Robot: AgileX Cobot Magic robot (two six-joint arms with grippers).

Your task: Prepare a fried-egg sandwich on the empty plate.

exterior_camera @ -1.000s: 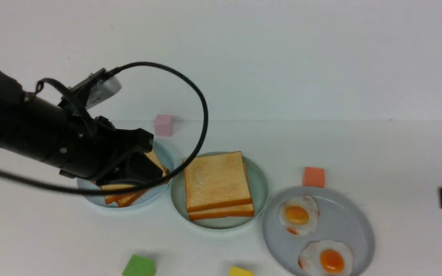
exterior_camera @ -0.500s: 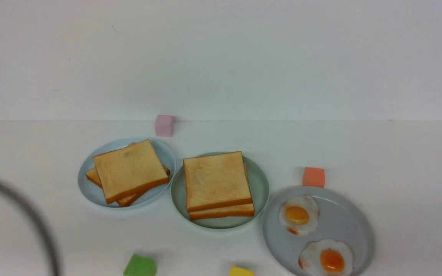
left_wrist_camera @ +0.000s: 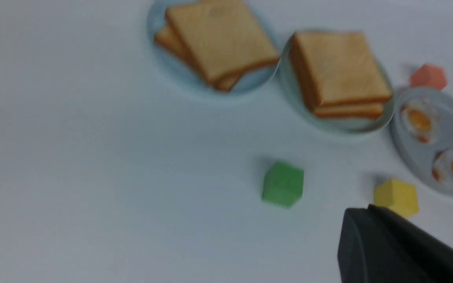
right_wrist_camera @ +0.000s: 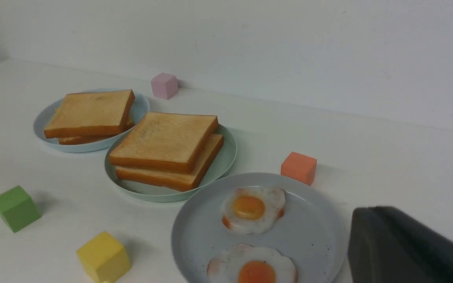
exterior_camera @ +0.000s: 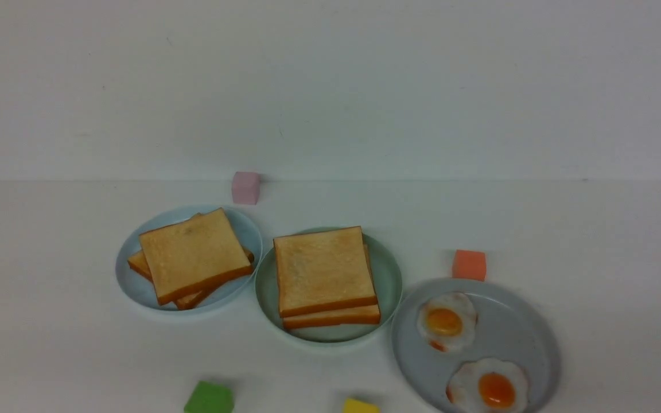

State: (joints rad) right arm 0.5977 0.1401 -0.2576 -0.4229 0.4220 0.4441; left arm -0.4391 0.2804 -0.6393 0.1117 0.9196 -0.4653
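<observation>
Lighting was bright, even and diffuse, washing the white surface point(exterior_camera: 594, 241) and wall into nearly one tone. Shadows were soft and faint, pooled just beside the green cube point(right_wrist_camera: 15, 208) and orange cube point(right_wrist_camera: 299, 168). The front view looked slightly soft, without glare. The left wrist view was smeared with blur throughout, while the right wrist view stayed fairly sharp apart from its dark, defocused end effector point(right_wrist_camera: 403, 247).

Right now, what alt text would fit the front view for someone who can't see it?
Three plates sit on a white table: a mint-green plate with two stacked toast slices, a blue plate of askew toast, a grey plate with two fried eggs.
</observation>
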